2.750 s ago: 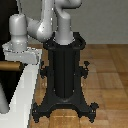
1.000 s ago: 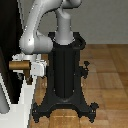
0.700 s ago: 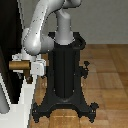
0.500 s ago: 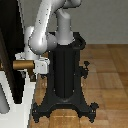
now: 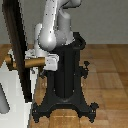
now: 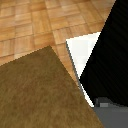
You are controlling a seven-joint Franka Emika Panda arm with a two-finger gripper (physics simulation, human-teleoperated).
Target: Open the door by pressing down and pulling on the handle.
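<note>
The door (image 5: pixel 16 47) is a tall black panel at the exterior view's left, swung out from its white frame (image 5: pixel 12 107). The tan-brown handle (image 5: pixel 25 63) sticks out of it as a level bar toward the robot. My gripper (image 5: pixel 43 58) sits at the handle's free end. In the wrist view the handle (image 6: pixel 35 90) fills the near field, with the black door (image 6: pixel 107 55) beside it.
The robot's black pedestal (image 5: pixel 67 75) stands right behind the handle's end, its feet spread on the wooden floor (image 5: pixel 107 65). A grey post (image 5: pixel 3 106) stands at the exterior view's lower left on the white base.
The door has swung out from the frame toward the robot, and its black face now shows. The handle and my gripper have moved with it toward the exterior view's right.
</note>
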